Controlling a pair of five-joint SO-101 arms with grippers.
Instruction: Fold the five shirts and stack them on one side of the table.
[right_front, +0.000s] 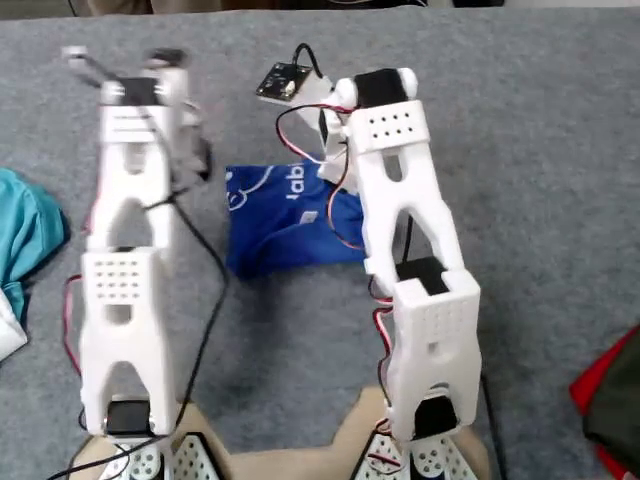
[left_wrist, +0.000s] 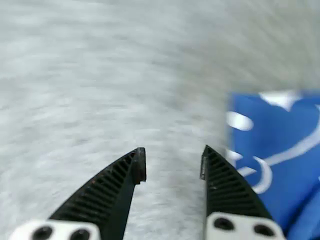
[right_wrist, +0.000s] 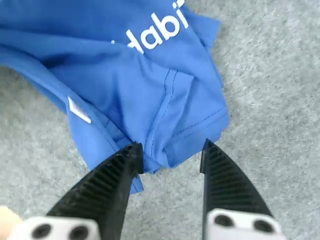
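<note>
A blue shirt (right_front: 290, 222) with white print lies crumpled and partly folded on the grey table, between the two arms. My right gripper (right_wrist: 171, 155) hangs open just above one corner of the blue shirt (right_wrist: 150, 85), its fingers straddling a folded hem. In the high view the right gripper (right_front: 332, 160) is over the shirt's far right part. My left gripper (left_wrist: 172, 162) is open over bare grey table, with the edge of the blue shirt (left_wrist: 280, 150) just beside one finger. From above, the left gripper (right_front: 195, 150) sits to the left of the shirt.
A teal shirt (right_front: 25, 240) lies bunched at the table's left edge, with a bit of white cloth (right_front: 8, 335) below it. A red and dark garment (right_front: 612, 400) sits at the right edge. Grey table (right_front: 540, 150) stretches open at the far right.
</note>
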